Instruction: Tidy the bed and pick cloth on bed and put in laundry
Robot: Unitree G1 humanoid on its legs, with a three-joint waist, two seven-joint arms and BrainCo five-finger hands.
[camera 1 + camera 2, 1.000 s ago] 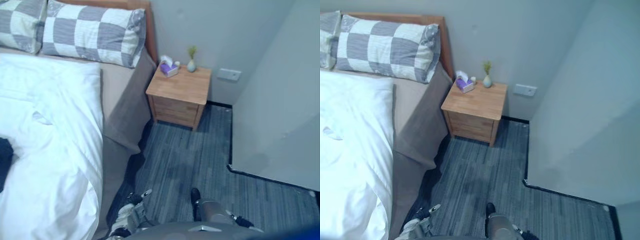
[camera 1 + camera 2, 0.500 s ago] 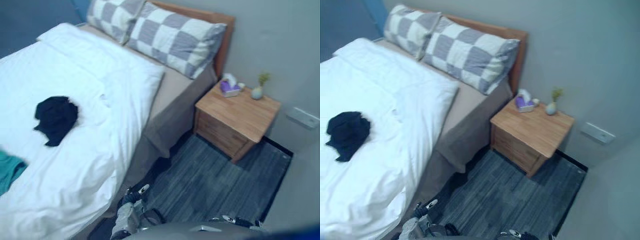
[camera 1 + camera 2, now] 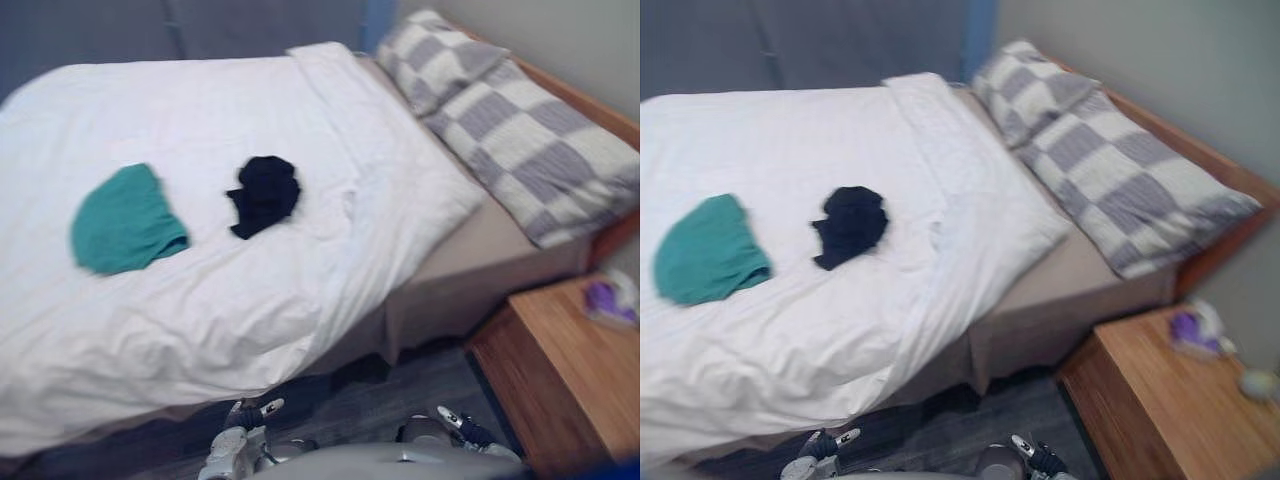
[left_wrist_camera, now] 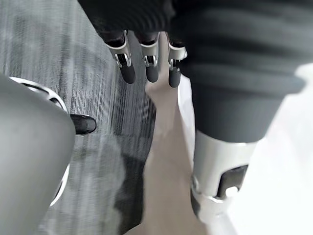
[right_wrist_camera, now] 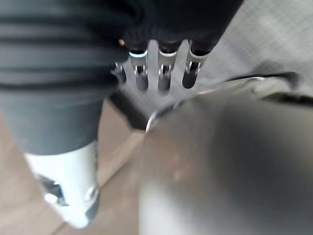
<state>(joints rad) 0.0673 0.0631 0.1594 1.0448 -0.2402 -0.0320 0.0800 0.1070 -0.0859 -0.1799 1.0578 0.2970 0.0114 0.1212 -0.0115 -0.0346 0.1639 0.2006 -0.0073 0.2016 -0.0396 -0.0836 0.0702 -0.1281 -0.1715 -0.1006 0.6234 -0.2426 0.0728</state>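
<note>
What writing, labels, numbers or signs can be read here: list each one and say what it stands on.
No text can be read.
The purple box on the nightstand may carry print, but it is too blurred to read.
The teal cloth, the black cloth, the white duvet and the checked pillows show no lettering.

You were in a bedroom: a bed (image 3: 470, 270) under a white duvet (image 3: 250, 90), checked pillows (image 3: 540, 150) against a wooden headboard (image 3: 603, 108), and a nightstand (image 3: 560, 360) just beside it.
</note>
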